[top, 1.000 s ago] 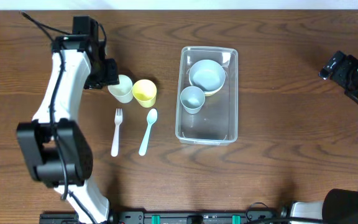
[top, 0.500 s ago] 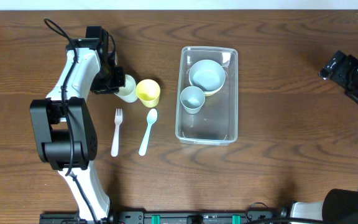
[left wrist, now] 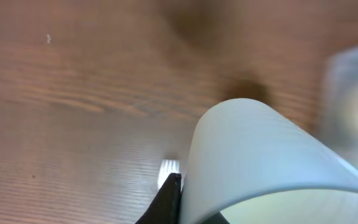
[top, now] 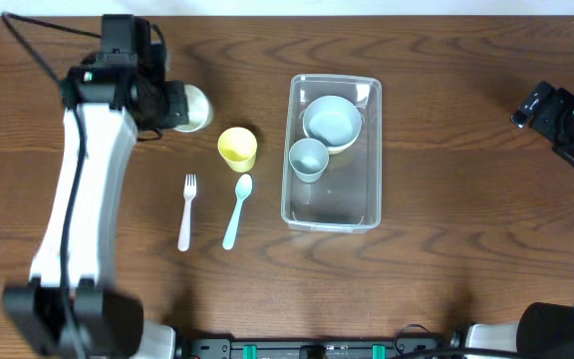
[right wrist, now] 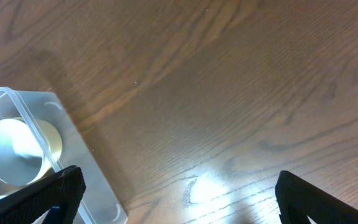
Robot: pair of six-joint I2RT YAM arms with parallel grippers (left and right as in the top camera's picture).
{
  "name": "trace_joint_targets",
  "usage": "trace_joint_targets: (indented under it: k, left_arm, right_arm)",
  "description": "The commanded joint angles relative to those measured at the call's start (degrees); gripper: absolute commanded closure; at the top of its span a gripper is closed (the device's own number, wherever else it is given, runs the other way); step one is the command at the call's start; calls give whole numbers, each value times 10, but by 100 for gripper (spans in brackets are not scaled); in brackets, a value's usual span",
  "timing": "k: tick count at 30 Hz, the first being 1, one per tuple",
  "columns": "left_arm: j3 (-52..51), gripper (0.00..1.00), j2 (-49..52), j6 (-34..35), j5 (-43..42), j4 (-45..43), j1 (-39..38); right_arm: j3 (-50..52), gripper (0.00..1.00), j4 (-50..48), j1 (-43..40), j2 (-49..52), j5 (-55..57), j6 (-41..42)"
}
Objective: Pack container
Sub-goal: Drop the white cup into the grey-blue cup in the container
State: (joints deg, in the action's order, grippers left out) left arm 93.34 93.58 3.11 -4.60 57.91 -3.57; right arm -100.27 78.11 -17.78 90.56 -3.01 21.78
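Overhead: left hand (top: pixel 170 105) pinches pale cup (top: pixel 191 108), apart from yellow cup (top: pixel 237 148); container (top: pixel 333 225) holds bowl (top: pixel 332 120) and blue cup (top: pixel 308 158). Right hand (right wrist: pixel 178 180) spread, well apart from container.

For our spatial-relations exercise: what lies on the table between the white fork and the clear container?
A pale blue spoon lies between the fork and the container, touching neither; the overhead view shows it.
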Motion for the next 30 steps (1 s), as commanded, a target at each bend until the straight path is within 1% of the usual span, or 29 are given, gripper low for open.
trace_joint_targets:
  k: [1, 4, 7, 9, 11, 20, 28, 30]
  left_arm:
    - [4, 94, -27, -3, -14, 8, -69]
    - [4, 94, -22, -8, -14, 5, -130]
    - [4, 94, 5, -36, -13, -6, -188]
    - [4, 94, 30, -35, 11, -16, -212]
    - [4, 94, 53, -36, 28, -24, -223]
    - [4, 94, 152, -55, 20, -59, -235]
    - [4, 94, 168, -55, 21, -63, -249]
    - [4, 93, 168, -54, 20, -63, -250]
  right_arm:
    - [0, 1, -1, -2, 2, 2, -2]
    - [0, 1, -1, -2, 2, 2, -2]
    - [0, 1, -1, -2, 2, 2, -2]
    - [0, 1, -1, -2, 2, 2, -2]
    - [0, 1, -1, -2, 2, 2, -2]
    - [0, 1, -1, -2, 2, 2, -2]
    - [0, 1, -1, -2, 2, 2, -2]
    - [0, 1, -1, -2, 2, 2, -2]
